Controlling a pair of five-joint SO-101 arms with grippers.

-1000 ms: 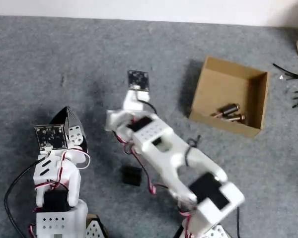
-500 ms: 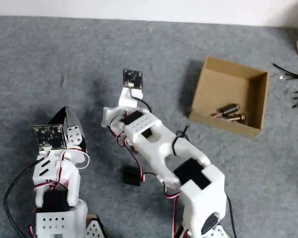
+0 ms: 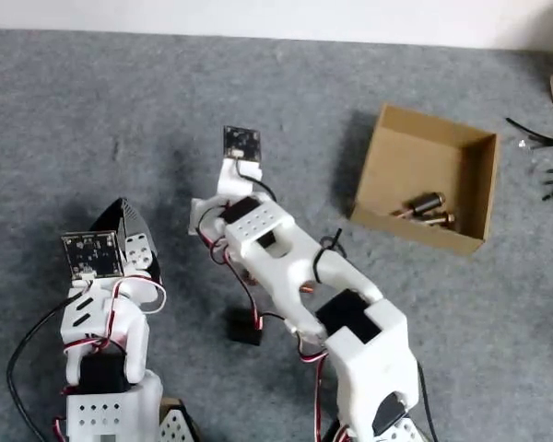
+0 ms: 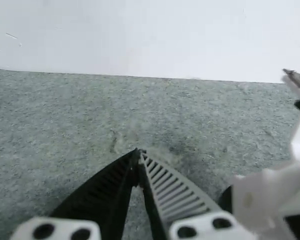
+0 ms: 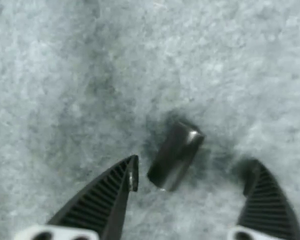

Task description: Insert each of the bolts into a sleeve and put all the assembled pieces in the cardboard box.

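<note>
One grey carpet (image 3: 92, 101): covered the whole table under both arms and ran back to a white wall.
Right arm (image 3: 286, 262): stretched from the near edge diagonally across the middle of the carpet, with its wrist well apart from the box.
Left arm (image 3: 101, 322): stood at the near corner beside the right arm and did not touch it.
Cardboard box (image 3: 410, 226): sat open-topped on the carpet on the far side of the right arm, one corner pointing toward that arm.
Left gripper (image 4: 139, 155): its two ribbed fingers were clenched tip to tip with nothing between them, well above bare carpet; from above it (image 3: 129, 226) was a dark wedge ahead of its wrist.
Right gripper (image 5: 191, 170): was spread wide and pointed down at the carpet, one fingertip on either side of the sleeve and gripping nothing.
Loose wires (image 3: 544, 166): a few thin black strands lay on the carpet beyond the box, apart from it.
Assembled pieces (image 3: 424, 210): two or three metallic cylinders lay together on the box floor against its near wall.
Black block (image 3: 244, 327): a small dark part lay on the carpet beside the right arm, partly behind its wires.
Sleeve (image 5: 175, 155): a short dark cylinder lay on its side on the carpet between the spread fingers, closer to one tip than the other; whether it touched that tip could not be told.
</note>
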